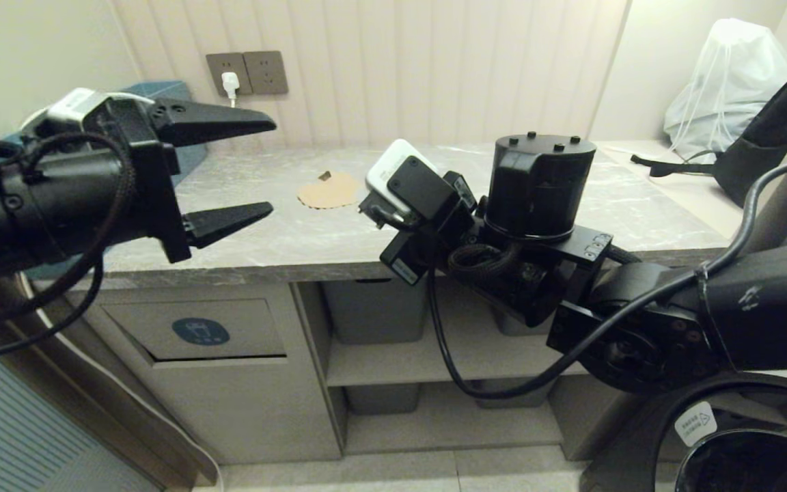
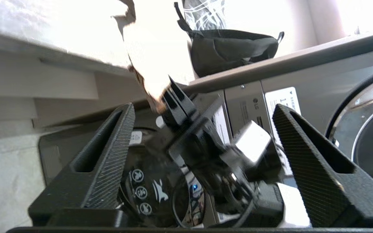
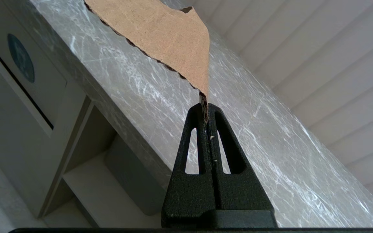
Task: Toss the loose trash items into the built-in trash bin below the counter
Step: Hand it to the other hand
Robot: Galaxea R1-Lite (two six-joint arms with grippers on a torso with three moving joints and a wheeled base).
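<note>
Up beside the counter's (image 1: 284,239) front edge, the left gripper (image 1: 267,167) gapes wide and empty. Nearby, the right gripper (image 3: 207,111) pinches the tan cardboard scrap (image 3: 160,30) above the counter.

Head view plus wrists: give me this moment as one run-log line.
right gripper: shut on tan cardboard scrap, over counter | left gripper: open, empty, raised left | bin flap: closed

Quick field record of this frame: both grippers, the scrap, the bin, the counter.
left gripper: jaws open, empty, held in the air left of the counter
right gripper: jaws shut on the tan cardboard scrap
tan cardboard scrap: pinched by one corner, over the counter
counter: grey marble-look slab
bin flap: below the counter, blue oval sticker, not pushed in
</note>
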